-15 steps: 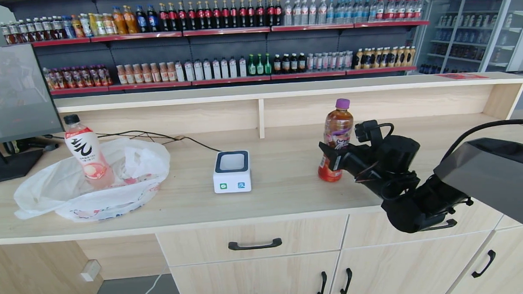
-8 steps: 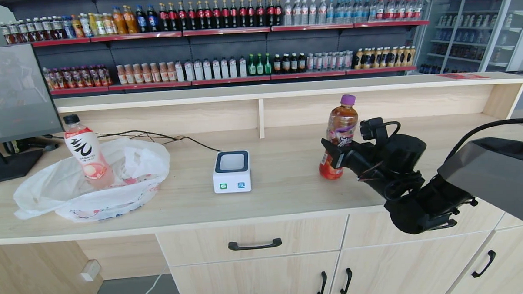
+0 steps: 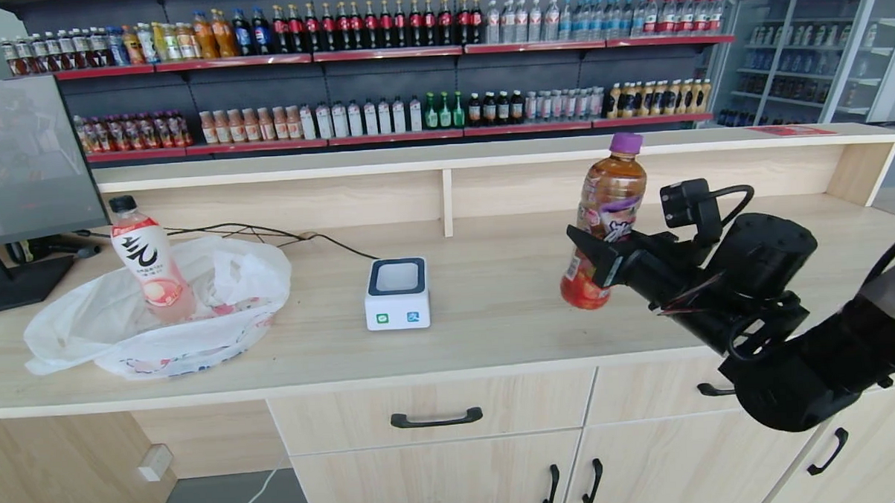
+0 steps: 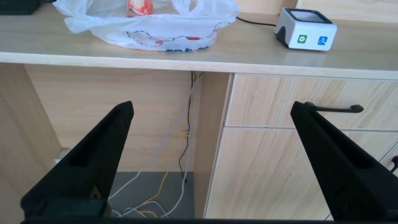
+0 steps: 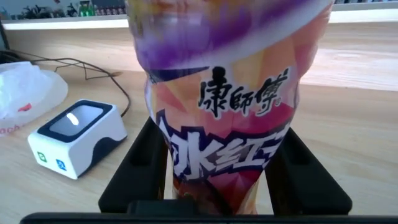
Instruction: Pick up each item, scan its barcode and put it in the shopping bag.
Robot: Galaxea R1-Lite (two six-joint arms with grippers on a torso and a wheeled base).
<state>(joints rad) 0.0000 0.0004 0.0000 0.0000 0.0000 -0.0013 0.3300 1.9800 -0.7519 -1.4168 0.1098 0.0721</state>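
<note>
My right gripper [image 3: 600, 261] is shut on a tea bottle [image 3: 603, 220] with a purple cap, holding it tilted above the counter [image 3: 494, 309], to the right of the white barcode scanner [image 3: 397, 292]. In the right wrist view the tea bottle [image 5: 230, 118] sits between the fingers [image 5: 140, 165], with the scanner [image 5: 76, 137] beyond. A white shopping bag [image 3: 159, 321] lies at the counter's left with a pink drink bottle [image 3: 150, 262] standing in it. My left gripper [image 4: 211, 162] hangs open below counter height, facing the cabinet front; the bag [image 4: 155, 25] and scanner [image 4: 306, 28] are above it.
A monitor [image 3: 20, 169] stands at the far left with cables [image 3: 268, 232] running behind the bag. A raised back ledge [image 3: 489, 157] borders the counter; drink shelves [image 3: 381, 56] and a fridge [image 3: 805, 53] stand behind. Drawers and cabinet doors [image 3: 438, 415] are below.
My right gripper has lifted the tea bottle off the counter, up and slightly right, tilting it. The bag, scanner and pink bottle have not moved.
</note>
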